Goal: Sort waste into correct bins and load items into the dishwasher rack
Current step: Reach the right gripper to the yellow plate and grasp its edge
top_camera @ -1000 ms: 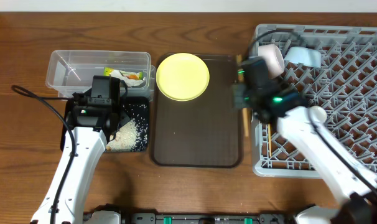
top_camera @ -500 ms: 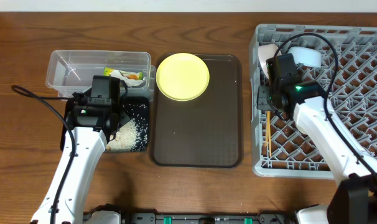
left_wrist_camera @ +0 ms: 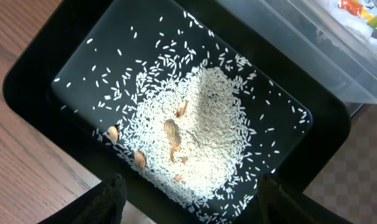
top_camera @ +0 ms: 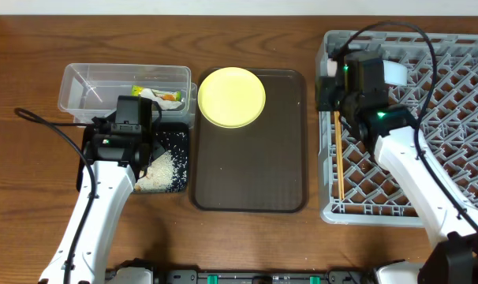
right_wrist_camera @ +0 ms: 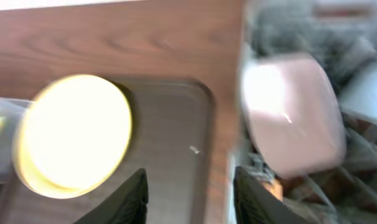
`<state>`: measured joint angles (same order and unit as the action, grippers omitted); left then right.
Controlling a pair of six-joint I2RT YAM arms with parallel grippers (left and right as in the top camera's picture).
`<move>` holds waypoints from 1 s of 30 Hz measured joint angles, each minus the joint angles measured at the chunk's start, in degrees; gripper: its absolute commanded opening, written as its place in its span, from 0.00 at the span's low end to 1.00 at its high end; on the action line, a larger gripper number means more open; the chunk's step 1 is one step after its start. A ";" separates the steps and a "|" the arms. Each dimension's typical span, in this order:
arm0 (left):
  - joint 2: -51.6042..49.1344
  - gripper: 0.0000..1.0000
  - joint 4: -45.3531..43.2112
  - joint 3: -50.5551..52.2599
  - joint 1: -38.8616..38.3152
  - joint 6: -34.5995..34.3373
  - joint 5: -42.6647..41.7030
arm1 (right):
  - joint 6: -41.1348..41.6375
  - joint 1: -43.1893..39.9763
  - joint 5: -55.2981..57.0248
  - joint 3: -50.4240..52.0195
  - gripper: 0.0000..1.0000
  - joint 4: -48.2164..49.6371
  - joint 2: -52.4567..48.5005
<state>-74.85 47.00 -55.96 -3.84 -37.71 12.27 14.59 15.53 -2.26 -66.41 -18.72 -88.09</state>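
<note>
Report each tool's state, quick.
Left tool: open, empty, above the black tray.
Right tool: open, holding nothing.

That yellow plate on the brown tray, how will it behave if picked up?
The yellow plate looks rigid and smooth, so probably slippery. Lying flat on the brown tray, it likely offers little rim to grip. Pushed, it would probably slide, not roll.

Watching one tabletop from above and from both wrists.

Overhead: looking straight down from high up, taking in the whole brown wooden table (top_camera: 26, 173), from clear plastic rectangular tub (top_camera: 97, 87) to large square grey plastic lattice rack (top_camera: 452, 102). Left wrist: pointing down, close in, at the shallow black rectangular tray (left_wrist_camera: 328, 134) of loose white rice grains (left_wrist_camera: 207, 137), sharing the tub's edge with overhead. Right wrist: blurring, facing the yellow round plate (right_wrist_camera: 73, 134) on the dark brown serving tray (right_wrist_camera: 176, 143) and the rack's near corner.
</note>
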 measured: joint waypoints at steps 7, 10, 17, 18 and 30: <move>0.00 0.71 -0.11 0.00 0.00 0.00 -0.11 | -0.76 5.49 -2.67 -0.02 0.49 5.95 -3.43; 0.00 0.71 -0.11 0.00 0.00 0.00 -0.11 | -0.81 7.69 -3.28 -0.04 0.46 9.73 -8.20; 0.00 0.71 -0.13 0.00 0.00 0.00 -0.11 | 0.39 10.80 -2.25 -0.04 0.45 20.63 -20.31; 0.00 0.71 -0.11 0.00 0.00 0.00 -0.11 | 1.01 11.10 -1.68 -0.04 0.45 21.59 -21.55; 0.00 0.71 -0.04 0.00 0.00 0.00 -0.11 | 6.60 12.70 0.96 -0.04 0.20 22.47 -29.81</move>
<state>-74.85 46.96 -55.96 -3.84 -37.71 12.16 21.19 28.23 -1.30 -66.46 3.75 -117.91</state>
